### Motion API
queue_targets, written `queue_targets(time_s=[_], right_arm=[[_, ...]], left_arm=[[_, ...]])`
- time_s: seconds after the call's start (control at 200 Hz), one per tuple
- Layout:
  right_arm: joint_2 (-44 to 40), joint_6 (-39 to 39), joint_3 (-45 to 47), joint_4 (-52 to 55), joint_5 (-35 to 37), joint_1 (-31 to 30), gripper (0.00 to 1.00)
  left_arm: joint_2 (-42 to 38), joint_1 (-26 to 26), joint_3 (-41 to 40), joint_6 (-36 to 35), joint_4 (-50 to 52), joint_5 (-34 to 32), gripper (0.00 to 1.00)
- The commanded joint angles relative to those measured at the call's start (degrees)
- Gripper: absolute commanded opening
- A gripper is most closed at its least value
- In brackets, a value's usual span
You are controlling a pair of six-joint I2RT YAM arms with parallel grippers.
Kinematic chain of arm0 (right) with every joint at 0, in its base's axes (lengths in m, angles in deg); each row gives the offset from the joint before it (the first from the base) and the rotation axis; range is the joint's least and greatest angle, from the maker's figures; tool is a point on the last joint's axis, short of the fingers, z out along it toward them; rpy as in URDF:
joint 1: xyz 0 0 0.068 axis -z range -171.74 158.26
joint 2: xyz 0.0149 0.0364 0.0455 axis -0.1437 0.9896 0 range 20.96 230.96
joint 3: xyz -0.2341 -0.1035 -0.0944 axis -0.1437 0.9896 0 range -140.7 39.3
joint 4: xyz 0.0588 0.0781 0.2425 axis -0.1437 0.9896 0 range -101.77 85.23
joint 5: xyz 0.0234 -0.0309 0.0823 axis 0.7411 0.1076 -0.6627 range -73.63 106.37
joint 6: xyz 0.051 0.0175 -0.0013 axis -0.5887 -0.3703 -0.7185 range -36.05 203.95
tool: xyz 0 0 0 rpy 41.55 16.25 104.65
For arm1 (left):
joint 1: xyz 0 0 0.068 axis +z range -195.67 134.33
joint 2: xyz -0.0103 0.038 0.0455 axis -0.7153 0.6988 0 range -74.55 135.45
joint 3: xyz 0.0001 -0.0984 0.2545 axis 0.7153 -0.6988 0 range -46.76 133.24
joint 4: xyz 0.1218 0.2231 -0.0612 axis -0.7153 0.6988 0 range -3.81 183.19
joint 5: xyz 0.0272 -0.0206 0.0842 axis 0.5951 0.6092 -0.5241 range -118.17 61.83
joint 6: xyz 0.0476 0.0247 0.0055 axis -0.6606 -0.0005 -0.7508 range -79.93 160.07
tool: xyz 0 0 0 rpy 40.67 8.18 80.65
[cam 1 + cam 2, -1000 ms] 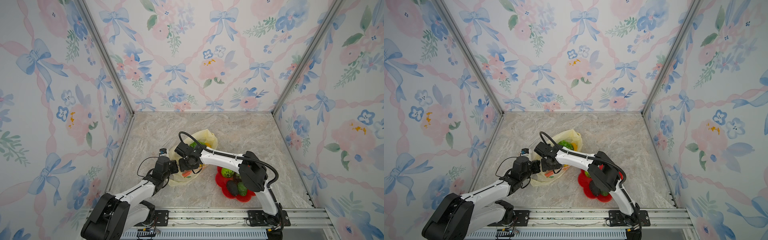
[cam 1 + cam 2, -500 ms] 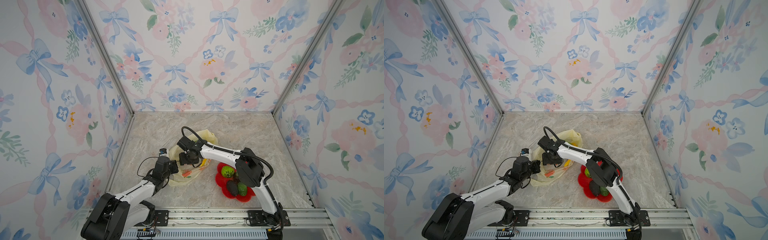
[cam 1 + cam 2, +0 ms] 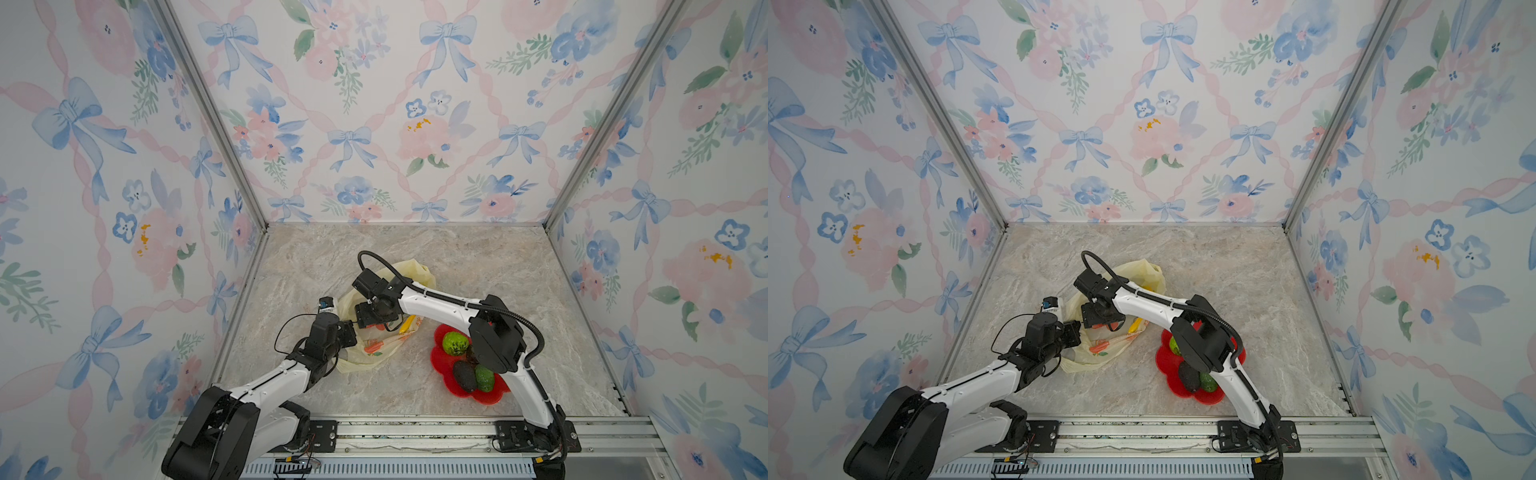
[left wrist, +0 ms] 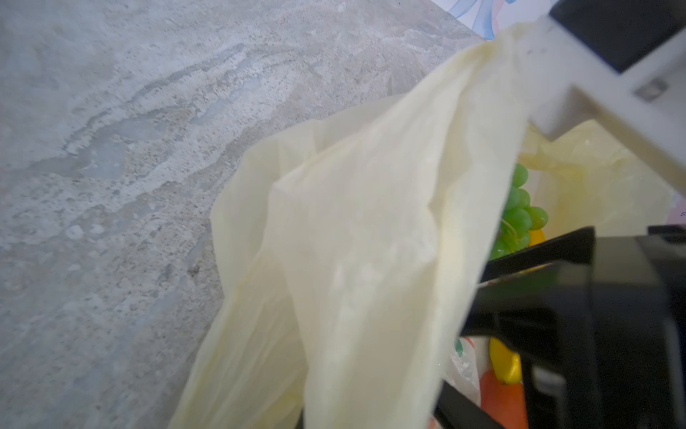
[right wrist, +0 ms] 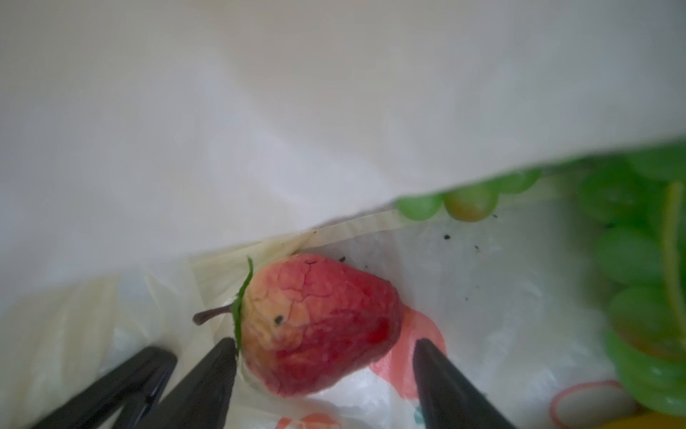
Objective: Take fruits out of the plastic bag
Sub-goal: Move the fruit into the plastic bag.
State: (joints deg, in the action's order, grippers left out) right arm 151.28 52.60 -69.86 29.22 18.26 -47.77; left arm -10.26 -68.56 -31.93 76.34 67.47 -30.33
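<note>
Spreading wider than a second ago, the right claw (image 5: 324, 345) stands open inside the plastic bag (image 3: 365, 355), lower centre of a top view. The strawberry (image 5: 319, 319) lies crosswise between its fingers, stem toward one; the left claw (image 3: 350, 332) pinches the bag's edge.

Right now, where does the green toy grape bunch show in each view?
Both top views: not visible; the right arm overhangs the pale yellow crinkly plastic bag.
Left wrist: green grape bunch peeks from behind the bag's lifted fold.
Right wrist: the bunch beside the red toy strawberry.
Shared landmark: the bag.
</note>
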Motion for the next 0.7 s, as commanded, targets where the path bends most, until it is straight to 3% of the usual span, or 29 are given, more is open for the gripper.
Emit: queue_targets(time_s=[0.0, 0.095, 0.22, 0.495, 0.695], right_arm=[[-3.15, 14.32, -0.77, 2.36, 3.84, -1.18, 0.78], [-5.10, 24.49, 2.24, 0.01, 3.03, -0.90, 0.81], [-4.83, 32.32, 2.52, -1.04, 0.56, 1.09, 0.85], [0.35, 40.19, -3.48, 0.58, -9.71, 4.25, 0.86], [5.47, 42.26, -10.31, 5.06, -12.42, 4.09, 0.85]], left_arm=[[-1.01, -0.17, -1.11, -0.07, 0.53, -0.83, 0.03], [-1.54, -0.14, -1.19, -0.24, 0.53, -1.01, 0.03], [-1.91, -0.14, -1.28, -0.46, 0.55, -1.25, 0.03], [-2.46, 0.14, -1.38, -0.81, 0.54, -1.69, 0.03], [-2.12, 0.57, -1.32, -0.85, 0.53, -1.48, 0.04]])
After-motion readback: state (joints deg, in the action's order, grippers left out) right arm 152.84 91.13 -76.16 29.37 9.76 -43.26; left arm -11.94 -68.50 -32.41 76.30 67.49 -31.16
